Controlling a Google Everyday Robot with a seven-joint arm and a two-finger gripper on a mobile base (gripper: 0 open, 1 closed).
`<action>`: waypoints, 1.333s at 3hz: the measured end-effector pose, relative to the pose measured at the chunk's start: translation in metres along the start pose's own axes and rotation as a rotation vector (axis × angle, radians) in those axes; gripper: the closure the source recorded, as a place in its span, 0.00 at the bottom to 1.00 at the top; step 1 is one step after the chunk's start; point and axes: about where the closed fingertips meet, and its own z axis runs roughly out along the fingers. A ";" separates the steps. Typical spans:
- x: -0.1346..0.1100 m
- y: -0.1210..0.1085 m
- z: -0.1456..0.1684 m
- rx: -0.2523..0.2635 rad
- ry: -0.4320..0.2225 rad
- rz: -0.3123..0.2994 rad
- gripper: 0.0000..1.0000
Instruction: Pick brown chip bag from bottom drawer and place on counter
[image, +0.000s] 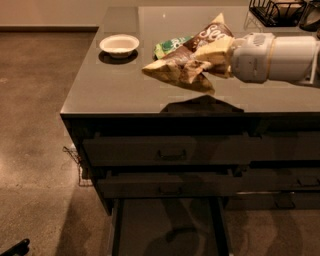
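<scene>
You see the gripper (214, 54) reaching in from the right on its white arm (280, 57), pale fingers clenched on the brown chip bag (177, 67). The bag hangs tilted above the counter (115, 87), one corner pointing up and back, the other pointing left. Its shadow (200, 105) falls separately on the glossy top nearer the front edge, so the bag appears to be clear of the surface. Behind it lies the green chip bag (167, 46), partly covered from this angle; whether the two touch cannot be told. A white bowl (119, 44) sits on the counter to the left, well apart from both bags. A wire basket (275, 11) stands at the far right corner. Below, two handled drawers (172, 152) are pulled slightly out. The bottom drawer (165, 230) is pulled far out, showing its flat dark floor.
</scene>
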 end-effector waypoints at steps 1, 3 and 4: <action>0.035 0.009 0.035 0.038 0.055 0.052 1.00; 0.087 0.033 0.094 -0.003 0.146 0.146 0.50; 0.096 0.040 0.106 -0.036 0.159 0.168 0.27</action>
